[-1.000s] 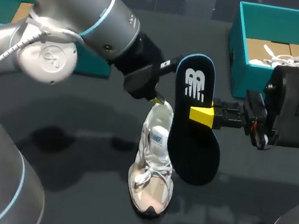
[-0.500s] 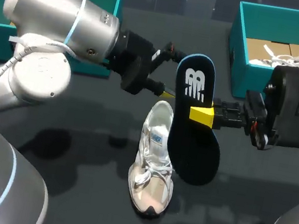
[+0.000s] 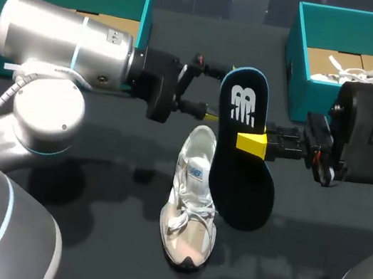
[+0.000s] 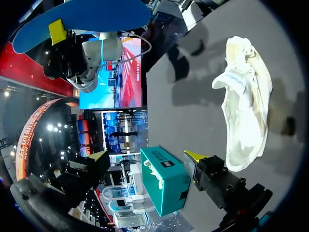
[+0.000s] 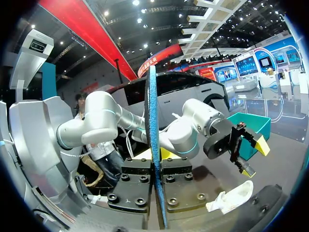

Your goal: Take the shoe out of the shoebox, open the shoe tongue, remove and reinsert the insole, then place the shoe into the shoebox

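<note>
Right gripper [image 3: 252,144] clamps insole [image 3: 239,188] mid-length; left gripper [image 3: 204,90] open, empty, beside it. Risk: shoe [image 3: 191,202] below stands unheld, so my reinsertion could topple it.

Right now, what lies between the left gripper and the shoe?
Nothing: only bare table separates the left gripper from the shoe, seen in the head view.
</note>
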